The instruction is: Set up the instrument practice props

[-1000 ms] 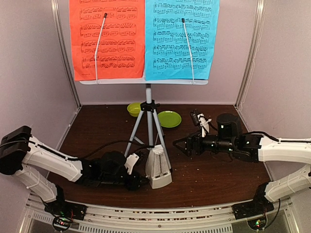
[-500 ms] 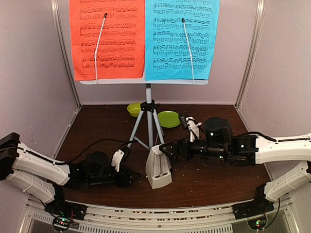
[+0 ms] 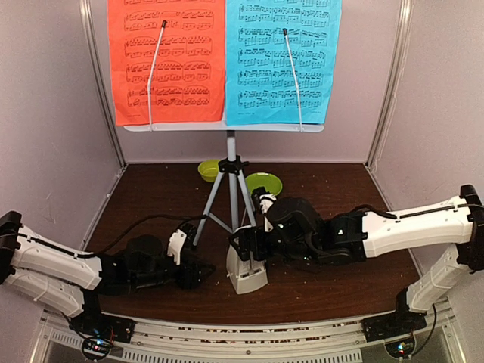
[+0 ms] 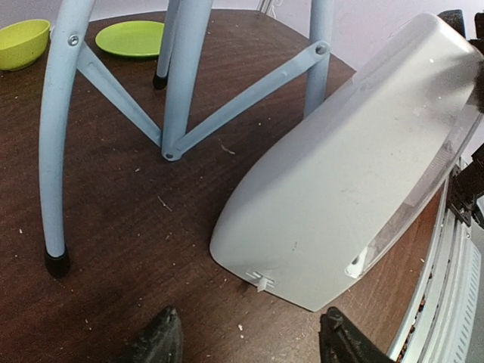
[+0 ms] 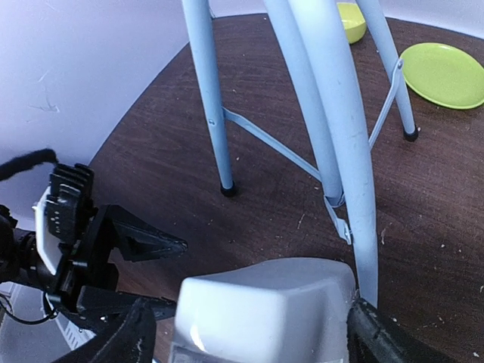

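Small whitish pyramid metronome [image 3: 246,271] stands on dark wooden table [image 3: 151,198], just beside grey folding tripod [image 3: 232,168]. Right gripper [image 3: 242,246] jaws spread astride its top; left gripper [image 3: 198,271] jaws spread, apart from it. Risk: an off-centre squeeze on the tapered sides slips, toppling it against the tripod.

Both arms alike: left arm [image 3: 53,257] and right arm [image 3: 412,223] have white tube links, chunky black joint housings, loose black cables [image 3: 155,223], black bases [image 3: 102,329] at 7 and 5 o'clock with tiny red-green lights, and matte-black wedge fingers [image 4: 162,340].
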Controlling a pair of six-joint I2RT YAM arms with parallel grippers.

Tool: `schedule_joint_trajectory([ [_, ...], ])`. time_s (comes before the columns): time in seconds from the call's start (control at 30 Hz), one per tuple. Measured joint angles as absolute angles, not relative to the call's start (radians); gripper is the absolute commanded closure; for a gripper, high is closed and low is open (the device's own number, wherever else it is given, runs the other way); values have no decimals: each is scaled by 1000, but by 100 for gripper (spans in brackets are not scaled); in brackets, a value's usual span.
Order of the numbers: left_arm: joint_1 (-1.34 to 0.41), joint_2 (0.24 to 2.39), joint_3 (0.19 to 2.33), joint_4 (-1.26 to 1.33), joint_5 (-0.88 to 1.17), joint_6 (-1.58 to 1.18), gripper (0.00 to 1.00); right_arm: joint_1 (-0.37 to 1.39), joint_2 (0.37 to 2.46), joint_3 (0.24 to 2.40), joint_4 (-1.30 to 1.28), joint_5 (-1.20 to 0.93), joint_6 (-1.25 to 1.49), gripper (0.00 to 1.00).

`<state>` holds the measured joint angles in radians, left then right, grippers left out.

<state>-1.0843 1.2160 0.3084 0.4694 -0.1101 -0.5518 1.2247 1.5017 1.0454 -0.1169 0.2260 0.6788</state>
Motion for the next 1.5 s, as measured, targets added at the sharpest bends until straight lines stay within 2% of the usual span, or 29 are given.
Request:
schedule_joint_trajectory([
  [0.37, -1091, 1169, 320, 349, -110, -378, 30, 1226, 1550, 1058, -141, 247, 682, 43],
  [0.67, -1158, 1181, 320, 327, -110, -214, 18, 1221, 1517, 1047, -152, 206, 645, 64],
  [0.87, -1210, 1259, 320, 332, -100, -125, 13, 1210, 1471, 992, -113, 143, 604, 82],
  [1.03, -1256, 1305, 320, 360, -91, -80, 7, 1210, 1427, 932, -63, 104, 559, 84],
  [1.5, -1291, 1367, 360, 381, -122, -52, 9, 1210, 1370, 837, 50, -23, 473, 91],
])
